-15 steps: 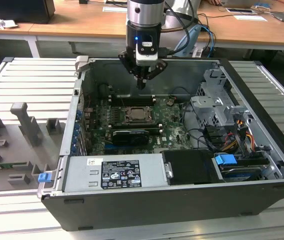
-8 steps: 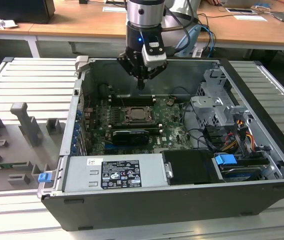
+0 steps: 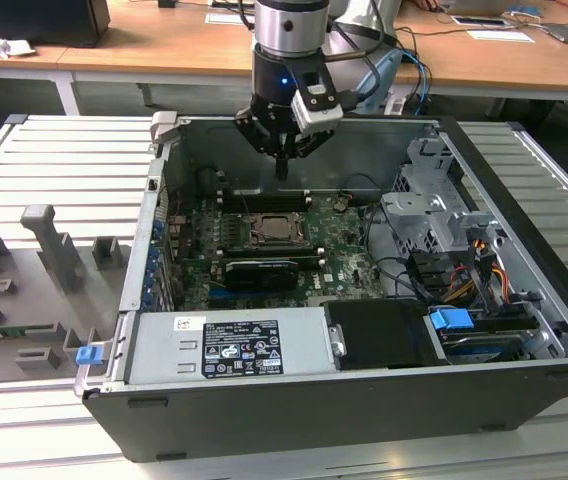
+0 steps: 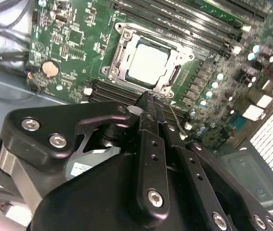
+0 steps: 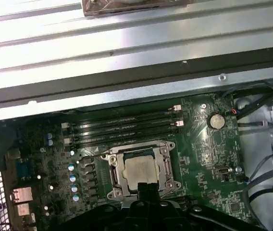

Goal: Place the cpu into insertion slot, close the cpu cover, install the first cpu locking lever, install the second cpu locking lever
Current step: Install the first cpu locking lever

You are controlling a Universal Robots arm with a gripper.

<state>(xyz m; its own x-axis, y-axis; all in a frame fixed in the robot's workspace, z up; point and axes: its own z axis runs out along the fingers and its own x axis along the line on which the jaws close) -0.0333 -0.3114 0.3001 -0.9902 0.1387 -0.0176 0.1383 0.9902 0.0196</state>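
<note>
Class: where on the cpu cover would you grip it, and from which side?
Probably one thin outer bar of the cpu cover, approached from above with the fingers straddling it. The frame lies flat around the cpu, so only its rim offers an edge; which side is hinged cannot be told.

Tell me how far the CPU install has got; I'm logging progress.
Done: the cpu sits in the insertion slot, with the cpu cover lying flat around it. In hand: nothing; the gripper hangs shut near the slot. Left: the locking levers; I cannot tell whether either is latched.
</note>
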